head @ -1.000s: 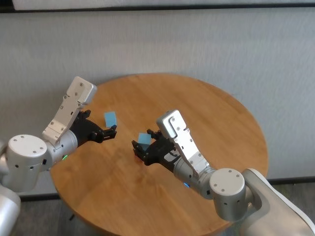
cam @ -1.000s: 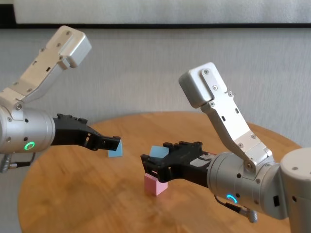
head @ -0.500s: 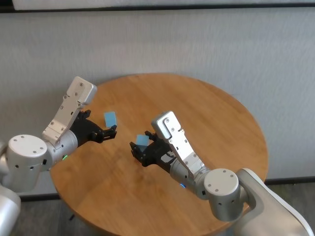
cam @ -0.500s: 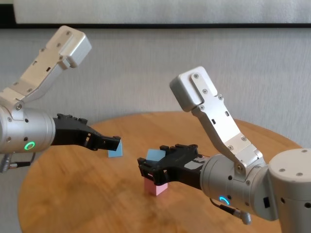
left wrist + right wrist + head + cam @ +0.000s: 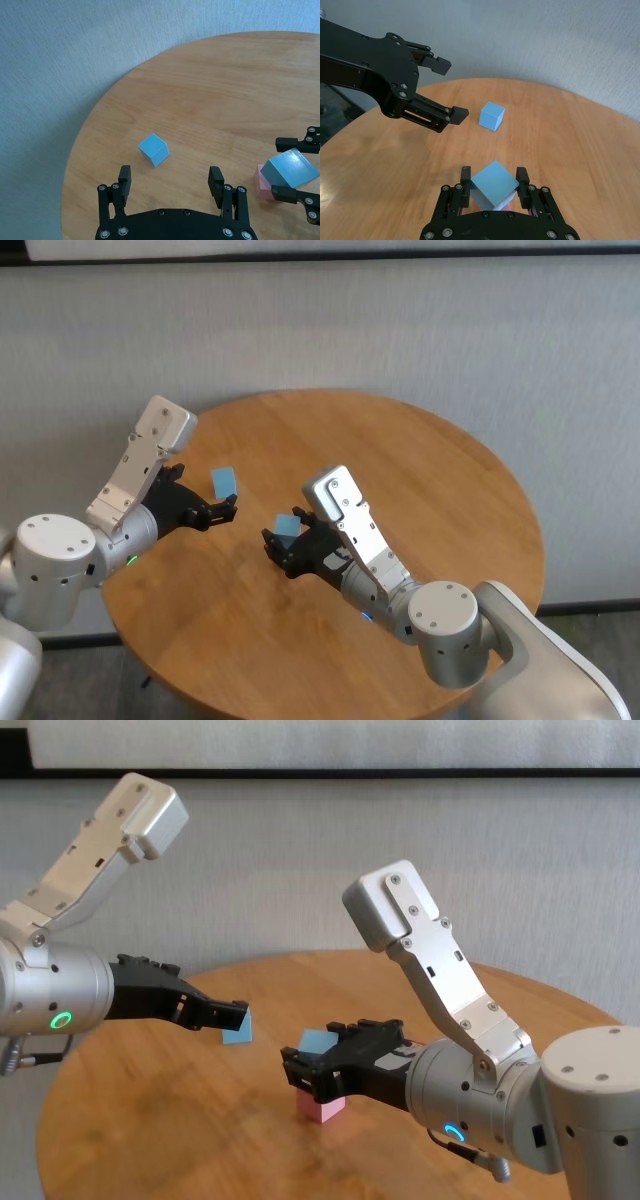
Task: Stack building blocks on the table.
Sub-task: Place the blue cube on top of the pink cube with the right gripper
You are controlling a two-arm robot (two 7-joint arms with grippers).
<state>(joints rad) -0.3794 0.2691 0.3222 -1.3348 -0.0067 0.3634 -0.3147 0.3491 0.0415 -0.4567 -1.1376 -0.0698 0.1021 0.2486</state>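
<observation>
1. Round wooden counter [image 5: 420,490]: fills the middle of the head view, curved rim just short of a grey wall; broad bare wood across the right half and the lower centre.
2. Left pincer [image 5: 227,508]: hovers left of centre in the head view, fingers spread wide, nothing between them.
3. Right pincer [image 5: 493,182]: centre of the head view, pinching a held blue block [image 5: 493,183] by two opposite edges, corner turned toward the wrist camera.
4. Pink block [image 5: 322,1108]: flat on the counter directly under the held blue block, touching or not unclear.
5. Loose blue block [image 5: 153,149]: flat on the counter, just beyond the left fingertips, near the rim, turned corner-on; cube, no long axis.
</observation>
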